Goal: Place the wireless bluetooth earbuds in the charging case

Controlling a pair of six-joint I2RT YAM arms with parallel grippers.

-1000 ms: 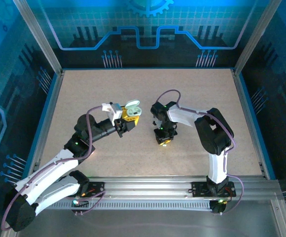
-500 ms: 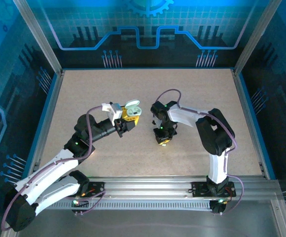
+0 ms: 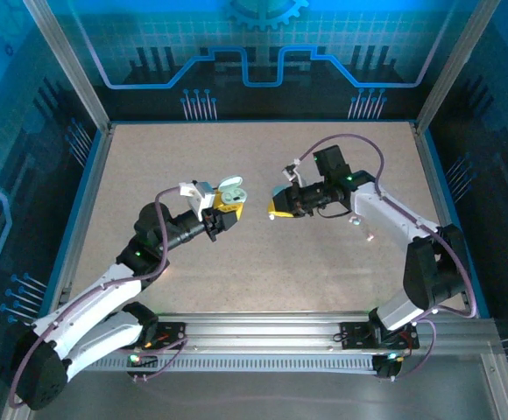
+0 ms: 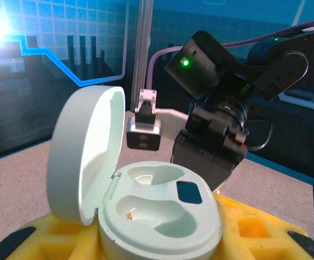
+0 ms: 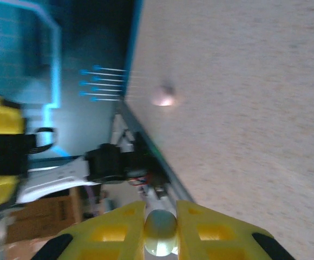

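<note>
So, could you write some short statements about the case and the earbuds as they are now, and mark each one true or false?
1. The lid of the charging case stands open. True.
2. The jaws of the right gripper are closed on a pale earbud. True.
3. The case is already full. False: both sockets are empty.
4. The charging case lies flat on the table. False: the left gripper holds it up off the table, with its jaws closed on the case.
</note>
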